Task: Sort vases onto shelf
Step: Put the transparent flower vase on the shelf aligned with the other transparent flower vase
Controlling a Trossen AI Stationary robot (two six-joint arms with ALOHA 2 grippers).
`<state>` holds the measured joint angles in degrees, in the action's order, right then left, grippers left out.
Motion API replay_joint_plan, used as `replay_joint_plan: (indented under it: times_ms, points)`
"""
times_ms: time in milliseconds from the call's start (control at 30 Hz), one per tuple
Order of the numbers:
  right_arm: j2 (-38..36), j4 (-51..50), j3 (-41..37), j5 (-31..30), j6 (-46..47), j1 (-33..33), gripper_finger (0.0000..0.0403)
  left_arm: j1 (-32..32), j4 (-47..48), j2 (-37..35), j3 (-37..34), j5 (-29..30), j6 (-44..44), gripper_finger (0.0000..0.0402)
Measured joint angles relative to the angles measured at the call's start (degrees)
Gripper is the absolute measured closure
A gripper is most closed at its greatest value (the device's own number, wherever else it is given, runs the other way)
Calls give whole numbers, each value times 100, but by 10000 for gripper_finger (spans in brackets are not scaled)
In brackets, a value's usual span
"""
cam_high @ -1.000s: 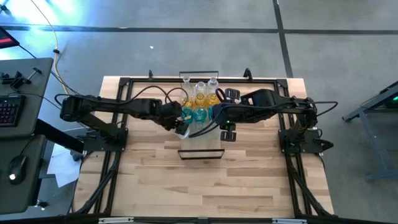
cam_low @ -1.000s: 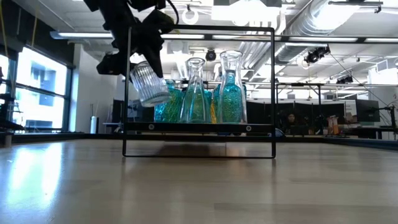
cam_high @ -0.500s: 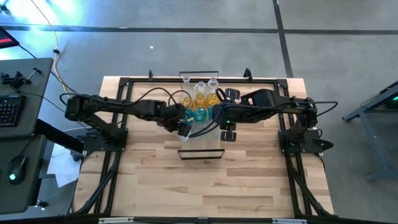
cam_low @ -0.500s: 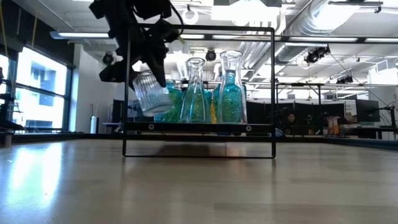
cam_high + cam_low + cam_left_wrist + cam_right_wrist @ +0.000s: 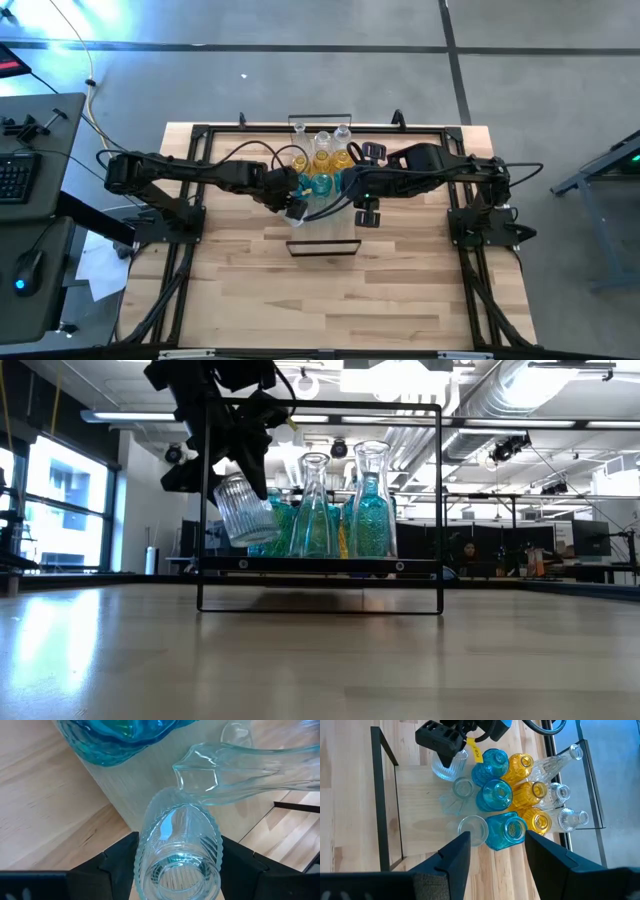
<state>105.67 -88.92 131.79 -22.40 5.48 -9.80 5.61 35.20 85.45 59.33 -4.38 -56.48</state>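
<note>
The shelf (image 5: 326, 232) is a light-wood board in a thin black frame at the table's middle. Teal, amber and clear vases (image 5: 322, 165) stand on their bases on all but its near end. My left gripper (image 5: 291, 207) holds a clear ribbed vase (image 5: 243, 510) at the cluster's near left corner, just above the board (image 5: 320, 565). A clear flared vase (image 5: 235, 767) stands right beside it. My right gripper (image 5: 366, 212) hovers open high over the shelf's right side, with nothing between its fingers (image 5: 451, 865). My left gripper pinches the ribbed vase's wall (image 5: 150, 845) between its two fingers (image 5: 117, 862), at the end nearest the wrist. The fingers slant down from the table's left side. The vase hangs tilted below them, its lower end (image 5: 250, 540) clear of the board.
The shelf's near end (image 5: 415, 815) is bare wood. Its tall black end frames (image 5: 203, 510) rise on both sides of the held vase's path. Black arm mounts (image 5: 165, 225) line the table's left and right edges. The table's near half (image 5: 320, 300) is free.
My left gripper has sunk a little toward the shelf board with the ribbed vase, which hangs lower and less tilted than before. The right arm has kept still.
</note>
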Motion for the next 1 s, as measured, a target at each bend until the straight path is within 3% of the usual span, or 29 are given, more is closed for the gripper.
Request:
replay_joint_plan:
  times_ms: [1000]
  points:
    - [0,-111,0,121,278,-151,233,-50,52,154,9,130,61,192]
